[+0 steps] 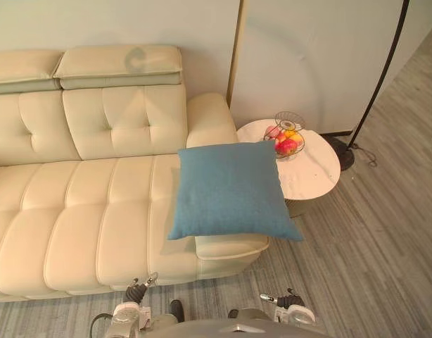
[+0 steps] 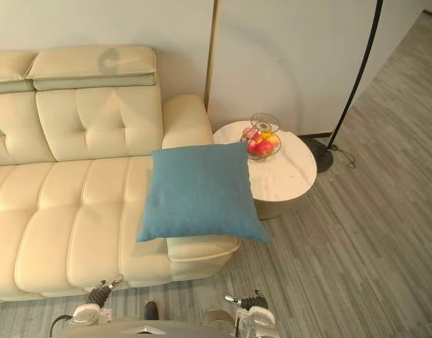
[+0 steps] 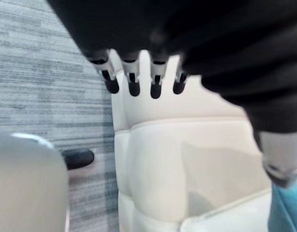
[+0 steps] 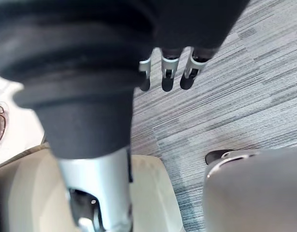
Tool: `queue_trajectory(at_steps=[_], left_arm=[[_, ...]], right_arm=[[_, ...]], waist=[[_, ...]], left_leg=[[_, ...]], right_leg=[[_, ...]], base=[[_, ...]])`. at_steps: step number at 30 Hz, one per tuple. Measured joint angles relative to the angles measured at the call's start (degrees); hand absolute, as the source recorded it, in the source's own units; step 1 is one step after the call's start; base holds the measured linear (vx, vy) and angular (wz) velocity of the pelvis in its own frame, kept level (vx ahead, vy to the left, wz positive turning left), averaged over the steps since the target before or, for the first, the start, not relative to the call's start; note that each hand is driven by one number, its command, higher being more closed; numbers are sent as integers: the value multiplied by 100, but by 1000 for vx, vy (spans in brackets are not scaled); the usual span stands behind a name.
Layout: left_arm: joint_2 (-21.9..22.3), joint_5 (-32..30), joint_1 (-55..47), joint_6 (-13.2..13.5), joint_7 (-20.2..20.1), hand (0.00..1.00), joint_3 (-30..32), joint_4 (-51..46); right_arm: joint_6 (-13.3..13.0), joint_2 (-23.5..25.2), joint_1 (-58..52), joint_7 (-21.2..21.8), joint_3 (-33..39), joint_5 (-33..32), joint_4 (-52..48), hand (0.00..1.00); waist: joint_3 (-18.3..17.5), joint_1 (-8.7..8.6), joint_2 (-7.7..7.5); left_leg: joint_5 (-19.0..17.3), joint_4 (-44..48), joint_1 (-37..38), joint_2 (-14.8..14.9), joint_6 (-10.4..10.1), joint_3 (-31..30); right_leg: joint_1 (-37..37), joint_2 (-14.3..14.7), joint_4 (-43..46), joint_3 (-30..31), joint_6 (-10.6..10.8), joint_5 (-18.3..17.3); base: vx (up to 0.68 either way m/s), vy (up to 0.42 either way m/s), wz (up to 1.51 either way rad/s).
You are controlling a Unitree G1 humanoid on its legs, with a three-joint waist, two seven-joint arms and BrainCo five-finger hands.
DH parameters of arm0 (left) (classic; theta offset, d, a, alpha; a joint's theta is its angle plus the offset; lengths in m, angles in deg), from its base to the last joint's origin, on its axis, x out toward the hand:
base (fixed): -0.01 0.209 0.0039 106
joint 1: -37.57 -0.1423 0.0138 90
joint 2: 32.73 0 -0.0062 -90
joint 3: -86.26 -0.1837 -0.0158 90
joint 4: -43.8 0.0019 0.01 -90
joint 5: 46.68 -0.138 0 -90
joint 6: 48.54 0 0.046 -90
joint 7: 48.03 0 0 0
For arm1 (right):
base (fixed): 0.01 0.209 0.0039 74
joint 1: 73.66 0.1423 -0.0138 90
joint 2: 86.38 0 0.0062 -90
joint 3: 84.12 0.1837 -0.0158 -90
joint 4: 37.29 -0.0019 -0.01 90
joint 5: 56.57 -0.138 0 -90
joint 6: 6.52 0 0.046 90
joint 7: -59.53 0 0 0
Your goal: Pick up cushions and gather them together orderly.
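Left eye view puts the blue cushion (image 1: 230,190) at centre frame, lying flat across the right end of the cream sofa (image 1: 75,211). It covers the top of the armrest, and its lower right corner hangs past the sofa's edge over the grey floor (image 1: 385,267). Just to its upper right stands a round white side table (image 1: 318,176) with a wire fruit basket (image 1: 288,137); whether cushion and table touch I cannot tell. In the left wrist view the left hand (image 3: 155,79) has its fingers straight and slightly spread, holding nothing, with the sofa's front corner beyond them. A sliver of blue at the lower right of that view is probably the cushion's edge, though too little shows to be sure. In the right wrist view the right hand (image 4: 168,77) is likewise straight-fingered and empty, over bare floor. I judge the task to be at its very start: no cushion is grasped, none is stacked or lined up, and this is the one cushion on show. Everything is left to do — reach in, take hold, lift, and set it neatly with any others.
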Motion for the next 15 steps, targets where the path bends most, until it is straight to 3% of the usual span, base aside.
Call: queue_trajectory(at_steps=[2,9,15], left_arm=[[0,0,-7,-1,-4,0,-26,2],[-80,20,-13,-4,-1,0,-74,-10],[-180,125,-2,-8,7,0,-3,-345]], right_arm=[[4,-43,-39,1,0,2,0,0],[-17,-48,79,-94,340,2,-228,0],[-24,-72,23,-259,794,13,-887,0]], waist=[[-50,5,59],[-98,30,-70],[-101,-40,-64]], left_leg=[[-39,0,60,41,-48,-101],[-56,34,137,76,-78,-108],[-59,-1,109,86,-80,24]], right_leg=[[247,64,-274,-120,-46,81],[502,122,-487,-124,-83,164],[473,133,-652,73,-78,331]], base=[[184,-69,23],[117,-29,5],[-35,14,-13]])
